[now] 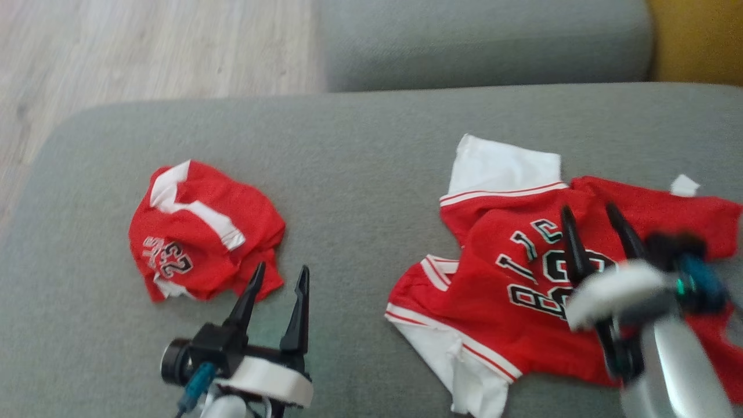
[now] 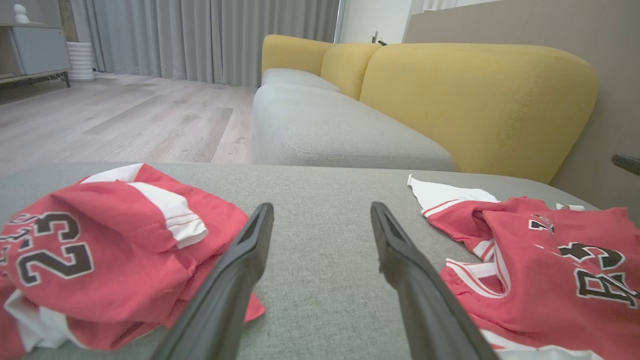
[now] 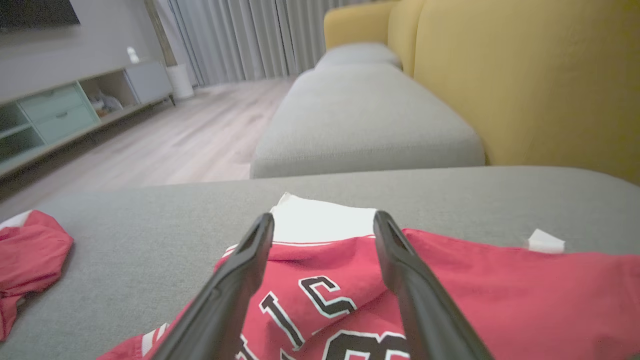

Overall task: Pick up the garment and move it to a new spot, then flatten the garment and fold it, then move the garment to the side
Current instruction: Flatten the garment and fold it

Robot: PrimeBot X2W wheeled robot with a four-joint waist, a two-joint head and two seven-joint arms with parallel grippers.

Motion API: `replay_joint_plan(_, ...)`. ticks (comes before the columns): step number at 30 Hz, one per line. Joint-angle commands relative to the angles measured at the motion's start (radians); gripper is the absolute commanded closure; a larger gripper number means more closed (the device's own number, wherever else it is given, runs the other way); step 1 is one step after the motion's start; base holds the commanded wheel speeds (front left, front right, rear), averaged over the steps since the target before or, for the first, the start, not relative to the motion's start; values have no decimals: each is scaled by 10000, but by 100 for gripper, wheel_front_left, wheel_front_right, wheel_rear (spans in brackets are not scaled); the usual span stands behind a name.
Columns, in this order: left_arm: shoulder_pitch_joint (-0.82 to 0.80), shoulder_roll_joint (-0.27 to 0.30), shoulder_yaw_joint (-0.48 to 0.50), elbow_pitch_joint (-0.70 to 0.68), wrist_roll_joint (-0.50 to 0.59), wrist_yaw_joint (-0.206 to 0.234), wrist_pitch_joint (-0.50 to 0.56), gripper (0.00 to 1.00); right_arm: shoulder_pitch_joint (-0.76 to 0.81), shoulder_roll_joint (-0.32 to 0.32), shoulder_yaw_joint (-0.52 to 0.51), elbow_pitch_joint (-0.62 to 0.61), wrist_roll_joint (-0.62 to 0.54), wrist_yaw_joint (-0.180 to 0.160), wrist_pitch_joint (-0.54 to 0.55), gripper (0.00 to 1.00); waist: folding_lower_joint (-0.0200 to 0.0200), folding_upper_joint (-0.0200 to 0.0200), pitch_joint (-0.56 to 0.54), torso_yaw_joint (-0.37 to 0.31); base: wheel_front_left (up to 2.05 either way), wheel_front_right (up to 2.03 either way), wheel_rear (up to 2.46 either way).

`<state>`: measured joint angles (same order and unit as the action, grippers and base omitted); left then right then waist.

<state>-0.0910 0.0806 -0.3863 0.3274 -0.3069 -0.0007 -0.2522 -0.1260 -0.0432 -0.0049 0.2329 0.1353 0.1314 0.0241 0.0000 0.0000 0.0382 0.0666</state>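
Two red garments lie on the grey cushion (image 1: 360, 174). The jersey (image 1: 493, 255) sits at 4 o'clock in the head view, spread but rumpled. It has black-and-white lettering, white sleeves with red stripes, and one fold across the chest. A small white tag (image 1: 685, 186) sticks up at its 2 o'clock end. The smaller red bundle (image 1: 197, 232), marked 23 with white bands, is bunched up at 8 o'clock, well apart from the jersey.

The jersey's far side runs to the frame's 3 o'clock edge, and its white hem is near the 6 o'clock edge. Bare grey cushion lies between the two garments and along the 12 o'clock strip. The cushion's rounded corner is at 10 o'clock, with wood floor (image 1: 145, 46) beyond it.

The left pincer (image 1: 281, 268) is spread wide with nothing in it, just beside the bundle. The right pincer (image 1: 587, 208) is also released and empty, over the jersey's lettering; whether it touches the cloth cannot be told.

The left wrist view adds a yellow backrest (image 2: 475, 100) and grey curtains (image 2: 200, 35). The right wrist view adds a low cabinet (image 3: 60, 110) at 9 o'clock.
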Motion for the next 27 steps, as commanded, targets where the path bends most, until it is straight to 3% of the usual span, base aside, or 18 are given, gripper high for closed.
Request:
replay_joint_plan(1, -607, -27, 303, -289, 60, -44, -95, 0, -894, -70, 354, -193, 3, -7, 302, 0, 0, 0, 303, 284, 0, 0, 0)
replay_joint_plan(10, -1171, -187, 11, -239, -10, -194, -95, 0, -3975, -118, 742, 2821, -720, -7, 3517, 0, 0, 0, 1154, 1427, 0, 0, 0)
replay_joint_plan(18, -1555, -281, -368, -175, -107, -219, -95, 0, -5526, -762, 721, 5150, -836, -7, 4805, 0, 0, 0, 1693, 2302, 0, 0, 0)
replay_joint_plan(27, -1665, -300, -563, -207, -300, -150, -95, 0, -6148, -1190, 586, 6846, -991, -7, 5845, 0, 0, 0, 1915, 2692, 0, 0, 0)
